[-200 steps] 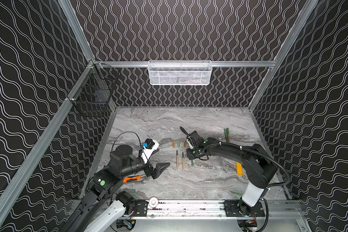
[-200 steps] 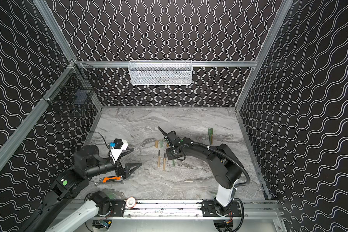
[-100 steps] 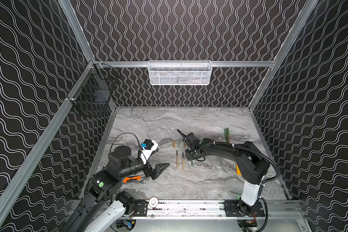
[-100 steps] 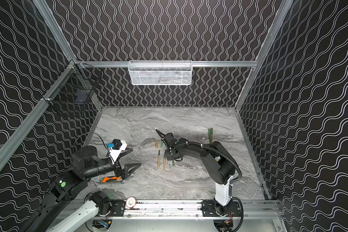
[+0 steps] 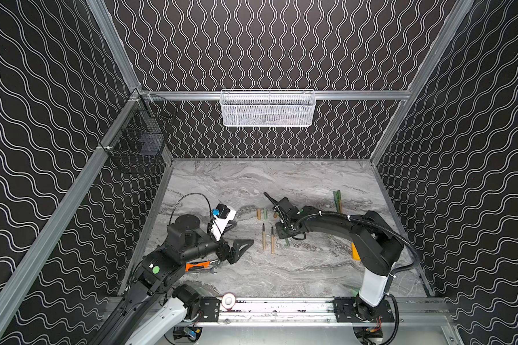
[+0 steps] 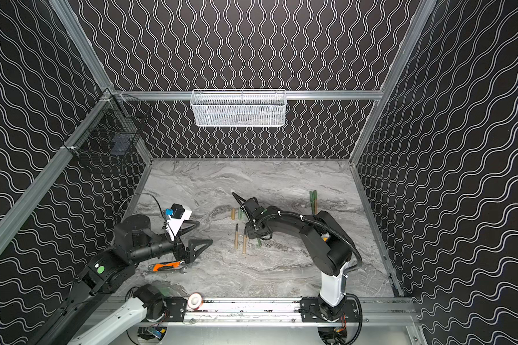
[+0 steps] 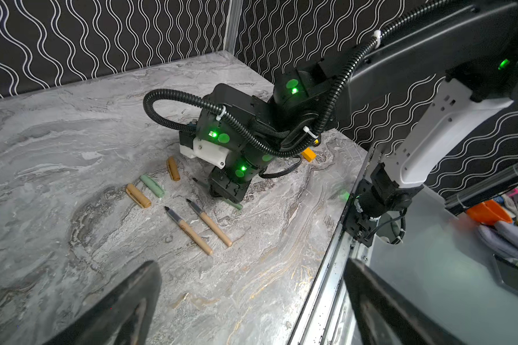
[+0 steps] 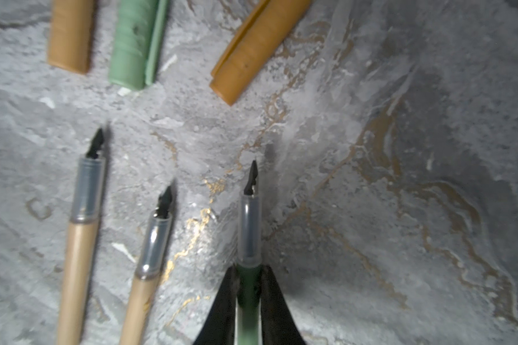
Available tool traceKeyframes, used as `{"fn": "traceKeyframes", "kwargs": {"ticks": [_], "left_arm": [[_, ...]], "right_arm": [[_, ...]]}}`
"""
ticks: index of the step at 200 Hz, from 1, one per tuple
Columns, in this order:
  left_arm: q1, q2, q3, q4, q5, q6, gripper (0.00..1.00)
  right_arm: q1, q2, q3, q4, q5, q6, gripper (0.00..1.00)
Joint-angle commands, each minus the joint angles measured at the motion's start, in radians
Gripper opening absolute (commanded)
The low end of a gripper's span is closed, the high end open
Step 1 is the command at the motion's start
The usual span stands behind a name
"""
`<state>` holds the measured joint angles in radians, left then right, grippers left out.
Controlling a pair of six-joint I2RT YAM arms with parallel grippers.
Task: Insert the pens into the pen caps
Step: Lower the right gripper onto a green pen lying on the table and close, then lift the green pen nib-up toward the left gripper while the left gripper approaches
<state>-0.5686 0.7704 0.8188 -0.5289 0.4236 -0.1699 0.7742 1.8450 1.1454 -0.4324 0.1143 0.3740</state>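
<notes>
Right gripper (image 8: 248, 276) shows in its own wrist view with both black fingers (image 8: 222, 301) clamped on the green pen (image 8: 249, 236). The barrel behind them is cut off. Beside it lie two tan pens (image 8: 81, 239) (image 8: 150, 263), rear ends cropped. Past their dark tips lie a tan cap (image 8: 69, 33), a green cap (image 8: 132, 44) and a second tan cap (image 8: 257, 47), all blurred and cropped.

From the left wrist, the left gripper (image 7: 251, 298) stands wide apart with nothing between. Only the dark, blurred ends of its fingers (image 7: 126, 304) show. The right arm's wrist covers the green pen, leaving its dark nib and short green rear end poking out on the marble table (image 7: 57, 149).

In both top views the left gripper (image 5: 237, 239) (image 6: 196, 236) hangs spread beside the orange-handled wrench (image 5: 198, 265), which is half under the arm and well apart from the pens. The right gripper's (image 5: 283, 234) clamped tips are hidden under its own body. Two far green pens (image 5: 337, 200) near the right wall are too small to tell whether they are capped. A yellow block (image 5: 353, 252) peeks from behind the right arm.
</notes>
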Motion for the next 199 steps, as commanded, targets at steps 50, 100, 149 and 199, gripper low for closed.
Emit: {"fn": "traceKeyframes", "kwargs": {"ticks": [50,100,149,199], "left_arm": [[0.001,0.033,-0.099,0.229,0.041,-0.206,0.99],[-0.005,0.067,-0.165,0.383,0.076,-0.256,0.99],[-0.009,0.101,-0.206,0.525,0.143,-0.280,0.99],[-0.020,0.128,-0.236,0.696,0.248,-0.316,0.95]], "right_arm": [[-0.025,-0.225,-0.116,0.223,-0.136,-0.014,0.14],[-0.028,-0.481,-0.282,0.554,-0.413,-0.028,0.14],[-0.027,-0.620,-0.343,0.796,-0.631,0.040,0.14],[-0.021,-0.685,-0.408,1.073,-0.795,0.138,0.14]]}}
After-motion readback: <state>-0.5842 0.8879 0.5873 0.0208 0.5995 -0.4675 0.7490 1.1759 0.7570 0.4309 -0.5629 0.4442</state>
